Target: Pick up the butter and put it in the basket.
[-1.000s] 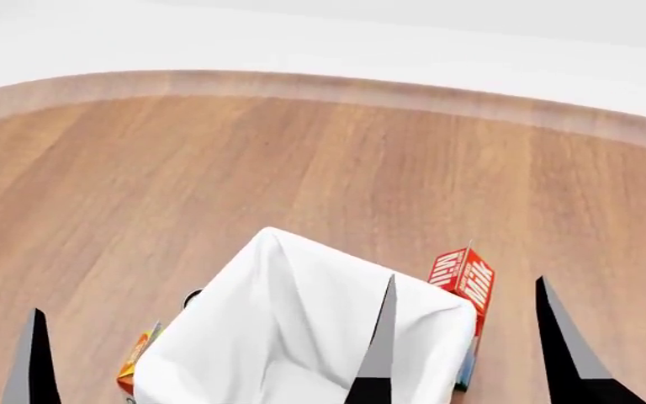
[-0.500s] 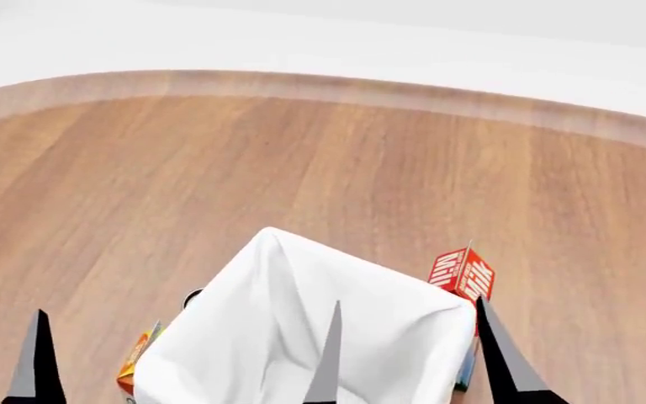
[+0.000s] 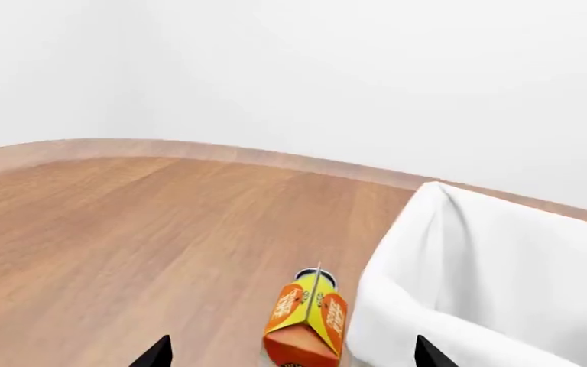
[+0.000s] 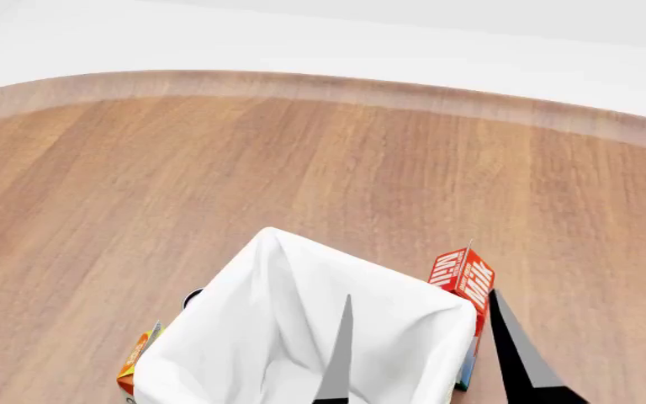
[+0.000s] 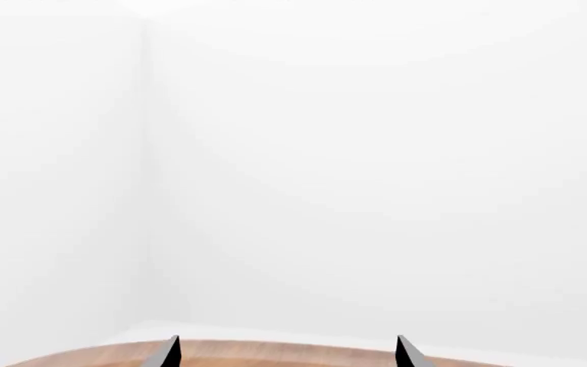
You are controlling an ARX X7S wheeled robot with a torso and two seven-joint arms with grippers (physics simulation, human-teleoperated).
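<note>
A large white cloth-lined basket sits on the wooden worktop at the lower middle. A red-and-white milk carton stands upright against its right corner, and an orange juice carton stands just beside its left side. The right claw shows two dark fingers spread apart, one over the basket, the other beside the milk carton.

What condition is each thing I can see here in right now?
basket: upright on the table, liner over rim.
milk carton: upright, beside the basket.
orange juice carton: upright, beside the basket.
right gripper: open, holding nothing.
left gripper: open, holding nothing.
</note>
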